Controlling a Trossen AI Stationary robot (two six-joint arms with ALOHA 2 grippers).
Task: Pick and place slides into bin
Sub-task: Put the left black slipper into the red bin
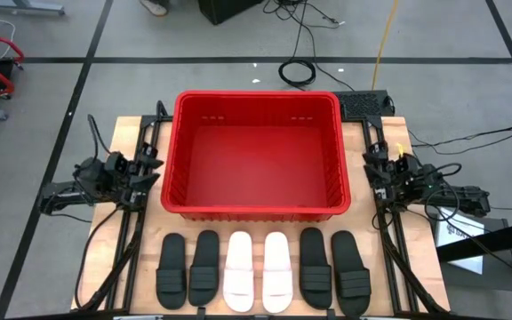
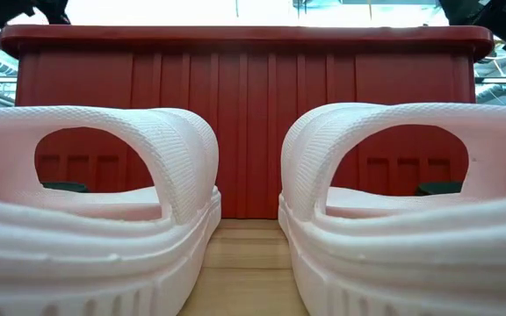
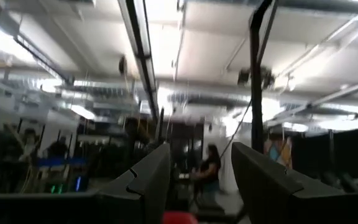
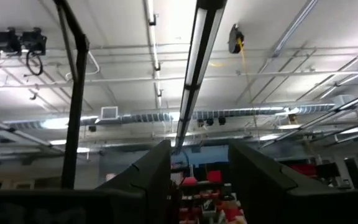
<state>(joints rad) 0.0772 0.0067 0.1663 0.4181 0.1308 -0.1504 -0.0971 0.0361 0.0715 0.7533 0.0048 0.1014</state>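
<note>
Six slides lie in a row on the wooden counter, all just in front of the red bin, on the side nearer the viewer in the high view. Two black slides sit toward the bin's left corner, two white slides lie before its middle, and two more black slides sit toward its right corner. Each lies flat with its length pointing at the bin, close beside its neighbour, none touching the bin wall as far as the high view shows. In the low view the white pair fills the foreground, straps arched, with the bin's ribbed wall rising behind them.

Nothing lies inside the bin; its floor shows bare red.

The left tool moves high up beside the bin's left wall, near its midpoint, folded over the counter's edge. Its fingers stand apart with a clear gap and hold nothing; its wrist camera looks up at the ceiling and at a seated person far off in the room.

The right tool moves high up beside the bin's right wall, likewise folded. Its fingers are also spread, with nothing between them, aimed at the ceiling lights.
</note>
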